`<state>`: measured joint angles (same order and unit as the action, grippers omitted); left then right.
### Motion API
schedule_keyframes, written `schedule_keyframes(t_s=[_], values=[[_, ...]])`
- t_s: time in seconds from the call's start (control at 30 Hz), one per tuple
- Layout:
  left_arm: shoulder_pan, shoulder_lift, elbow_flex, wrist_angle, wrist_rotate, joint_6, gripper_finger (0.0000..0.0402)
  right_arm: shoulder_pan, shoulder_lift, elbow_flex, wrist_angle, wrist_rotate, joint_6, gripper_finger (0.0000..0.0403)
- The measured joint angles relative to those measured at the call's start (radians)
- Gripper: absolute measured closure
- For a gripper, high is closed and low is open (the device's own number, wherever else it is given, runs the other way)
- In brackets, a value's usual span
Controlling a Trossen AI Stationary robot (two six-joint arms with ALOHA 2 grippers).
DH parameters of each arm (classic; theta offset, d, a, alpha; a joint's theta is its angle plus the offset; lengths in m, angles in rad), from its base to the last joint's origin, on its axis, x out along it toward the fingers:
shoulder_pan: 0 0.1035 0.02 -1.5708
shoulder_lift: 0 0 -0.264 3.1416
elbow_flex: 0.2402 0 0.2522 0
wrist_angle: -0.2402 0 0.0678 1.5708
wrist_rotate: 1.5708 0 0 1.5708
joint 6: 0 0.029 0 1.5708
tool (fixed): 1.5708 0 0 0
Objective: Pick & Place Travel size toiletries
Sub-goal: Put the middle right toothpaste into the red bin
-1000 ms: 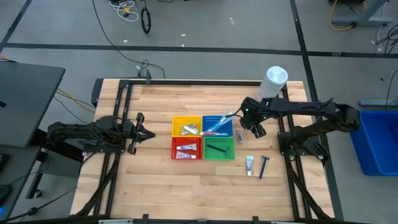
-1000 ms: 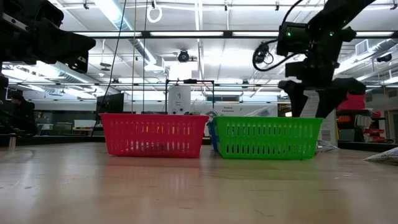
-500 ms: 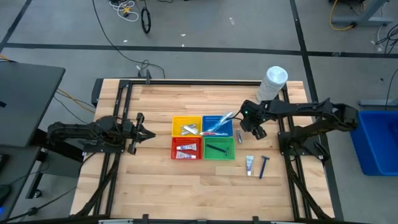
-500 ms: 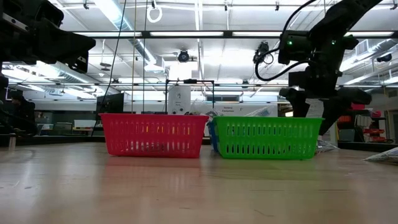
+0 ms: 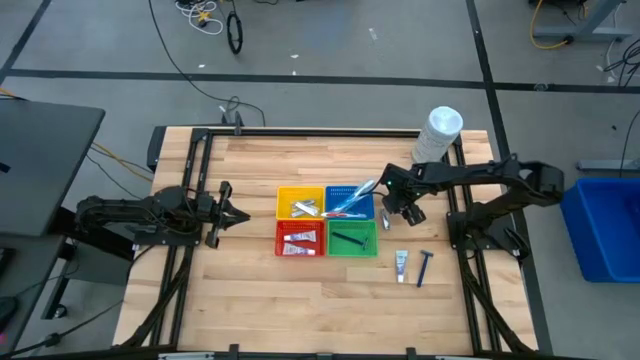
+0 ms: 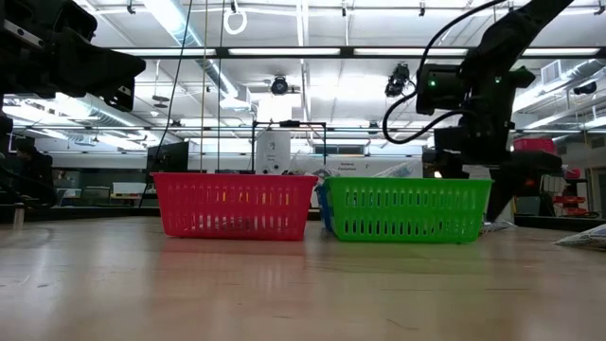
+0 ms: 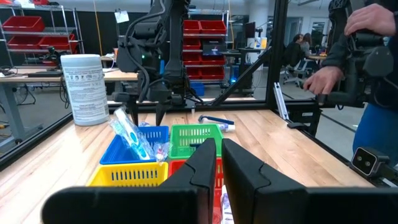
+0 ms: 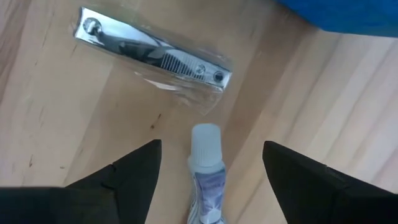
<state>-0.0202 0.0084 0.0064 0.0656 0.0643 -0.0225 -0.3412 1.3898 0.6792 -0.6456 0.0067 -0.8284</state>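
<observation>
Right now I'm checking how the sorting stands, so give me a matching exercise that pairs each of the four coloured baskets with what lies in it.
Baskets:
1. red basket
2. green basket
3. blue basket
4. yellow basket

Contents:
A. dark razor
B. toothbrushes, sticking out over the rim
C. silvery packets
D. small white tubes

Pairs: 1-D, 2-A, 3-B, 4-C

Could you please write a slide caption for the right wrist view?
Open right gripper hovering over a small white-capped tube beside wrapped nail clippers on the wooden table.
</observation>
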Motion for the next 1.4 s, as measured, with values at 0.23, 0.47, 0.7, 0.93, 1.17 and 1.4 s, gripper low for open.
schedule_keyframes(t_s=[0.23, 0.47, 0.7, 0.93, 1.17, 1.4], values=[[0.0, 0.0, 0.0, 0.0, 0.0, 0.0, 0.0369, 0.0, 0.011, 0.0, 0.005, 0.0, 0.0, 0.0129], [0.0, 0.0, 0.0, 0.0, 0.0, 0.0, 0.0369, 0.001, 0.011, 0.0, 0.018, 0.0, 0.018, 0.0155], [0.0, 0.0, 0.0, 0.0, 0.0, 0.0, 0.0369, 0.001, 0.022, 0.0, 0.026, -0.008, 0.027, 0.018], [0.0, 0.0, 0.0, 0.0, 0.0, 0.0, 0.037, 0.001, 0.036, 0.0, 0.025, -0.008, 0.027, 0.0197], [0.0, 0.0, 0.0, 0.0, 0.0, 0.0, 0.0369, 0.001, 0.036, 0.0, 0.027, -0.008, 0.035, 0.0225], [0.0, 0.0, 0.0, 0.0, 0.0, 0.0, 0.0369, 0.001, 0.036, 0.0, 0.026, -0.008, 0.035, 0.0265]])
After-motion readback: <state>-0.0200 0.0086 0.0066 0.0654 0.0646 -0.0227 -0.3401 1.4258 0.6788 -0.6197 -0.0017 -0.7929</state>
